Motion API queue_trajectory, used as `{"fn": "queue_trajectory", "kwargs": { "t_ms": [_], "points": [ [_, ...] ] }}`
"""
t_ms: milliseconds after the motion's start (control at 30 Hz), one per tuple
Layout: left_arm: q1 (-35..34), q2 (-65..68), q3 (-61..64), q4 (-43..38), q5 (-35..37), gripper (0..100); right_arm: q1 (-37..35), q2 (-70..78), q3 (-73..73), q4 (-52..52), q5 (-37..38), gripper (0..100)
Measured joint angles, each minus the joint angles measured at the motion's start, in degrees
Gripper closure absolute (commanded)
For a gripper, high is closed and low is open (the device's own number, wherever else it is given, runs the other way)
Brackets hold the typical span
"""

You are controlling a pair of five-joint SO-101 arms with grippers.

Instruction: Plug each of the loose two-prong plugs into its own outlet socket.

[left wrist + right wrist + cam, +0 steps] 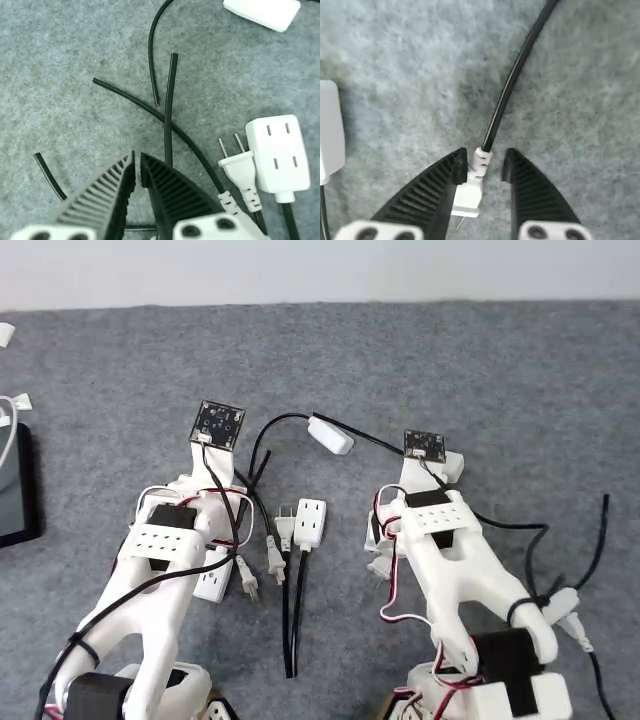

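Now we should gently squeeze the right gripper (486,153), partly open, onto the white plug (469,192) (the left gripper (137,157) is pinched closed, holding nothing).

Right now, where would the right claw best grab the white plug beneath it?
Probably the blocky white body of the plug, from above: it lies flat on the carpet, the open right gripper straddling its sides, and the cord trails away.

No legible writing — nothing here can be read.
The white outlet block (279,152), the two-prong plug (239,167) beside it and the small black boards (218,423) at the arms' wrists bear no letter, number or sign that can be made out — any marks are too fine to tell.
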Motion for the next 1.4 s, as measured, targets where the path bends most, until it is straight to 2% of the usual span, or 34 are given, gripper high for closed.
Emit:
{"fn": "queue_trajectory", "kwargs": {
  "t_ms": [167,267,367,500,700,933,1167,1400],
  "points": [
    [0.00,0.00,0.00,0.00,0.00,99,0.18,0.09,0.00,0.00,0.00,94.3],
    [0.00,0.00,0.00,0.00,0.00,99,0.00,0.09,0.00,0.00,0.00,98.8],
    [0.00,0.00,0.00,0.00,0.00,99,-0.18,0.09,0.00,0.00,0.18,99.1],
    [0.00,0.00,0.00,0.00,0.00,99,-3.25,0.09,-1.23,2.20,8.70,99.1],
    [0.00,0.00,0.00,0.00,0.00,99,-11.52,0.09,-4.13,14.77,26.29,99.1],
    [0.00,0.00,0.00,0.00,0.00,99,-11.96,0.09,-4.13,17.76,39.30,98.7],
    [0.00,0.00,0.00,0.00,0.00,99,-6.77,0.09,-4.13,15.21,40.35,86.9],
    [0.00,0.00,0.00,0.00,0.00,99,-6.59,0.09,-4.13,14.68,40.09,89.3]
  ]
}}
